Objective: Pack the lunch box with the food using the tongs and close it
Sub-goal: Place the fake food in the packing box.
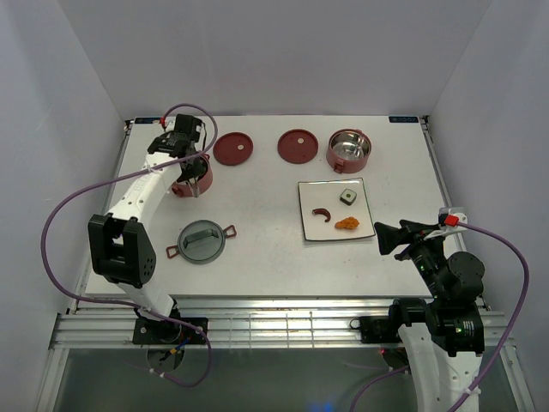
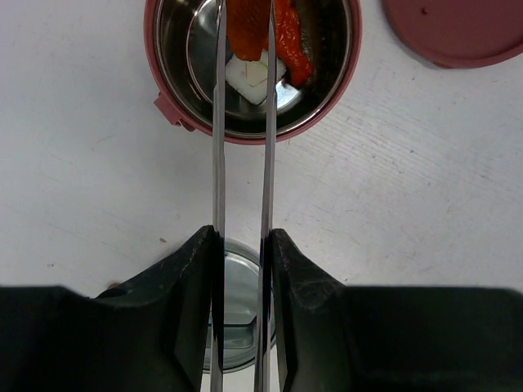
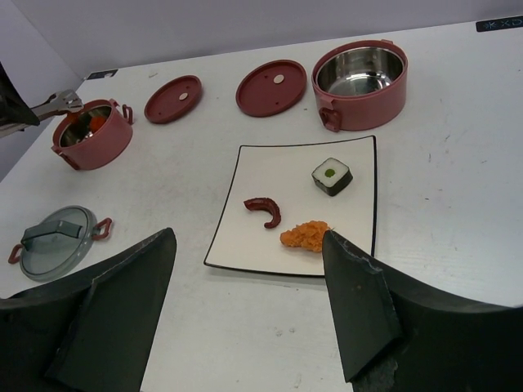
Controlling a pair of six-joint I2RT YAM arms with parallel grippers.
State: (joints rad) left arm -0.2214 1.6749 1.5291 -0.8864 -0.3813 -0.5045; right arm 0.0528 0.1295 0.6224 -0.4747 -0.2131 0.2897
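The long slim silver tongs are clamped in the left jaws, pointing straight ahead into the dusty-red steel-lined bowl, where an orange toy slice is pinched; the right jaws are spread, empty.

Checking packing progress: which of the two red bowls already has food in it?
The left bowl, under the tongs: orange pieces lie inside. The right bowl, beside the white plate, shows only bare steel.

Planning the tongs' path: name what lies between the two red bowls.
Two dark-red disc lids, between the food-holding bowl and the empty bowl; clearest in the right wrist view.
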